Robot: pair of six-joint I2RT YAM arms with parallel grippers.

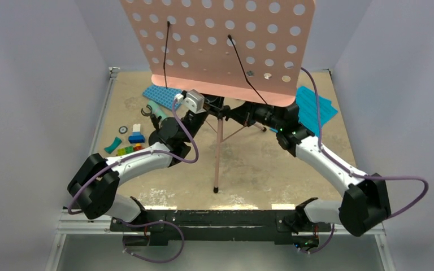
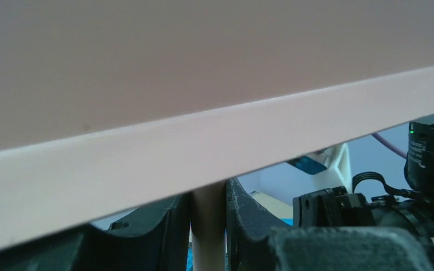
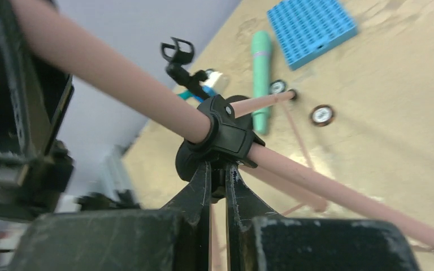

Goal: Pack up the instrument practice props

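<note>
My left gripper [image 2: 208,228] is closed to a narrow gap around the upright pole of the pink music stand [image 1: 219,152], with a finger [image 2: 166,234] lying against each side of the pole just under the lower lip of the perforated board [image 1: 220,39]. My right gripper [image 3: 217,189] is nearly shut, its tips pinching the underside of the black collar [image 3: 221,132] where the tripod legs join the pole. The stand is upright in the middle of the table [image 1: 271,169], and the board is far wider than the spread of its feet. I judge the main danger to be that top-heavy board: if my two arms move at different rates, the pole could twist in my left grip or lean over. My right hold is on only a thin tab of the collar, so it may slip off, and I cannot tell how firmly it is seated. A swinging leg could strike the mint-green microphone [image 3: 261,73] lying just beside one leg tip, or the small black mic stand [image 3: 179,59] near it. The cyan sheet-music pages [image 1: 316,107] lie behind the board on my right, and the blue baseplate [image 3: 311,25] and some small toy bricks [image 1: 133,138] lie on my left, all within reach of a toppling stand
</note>
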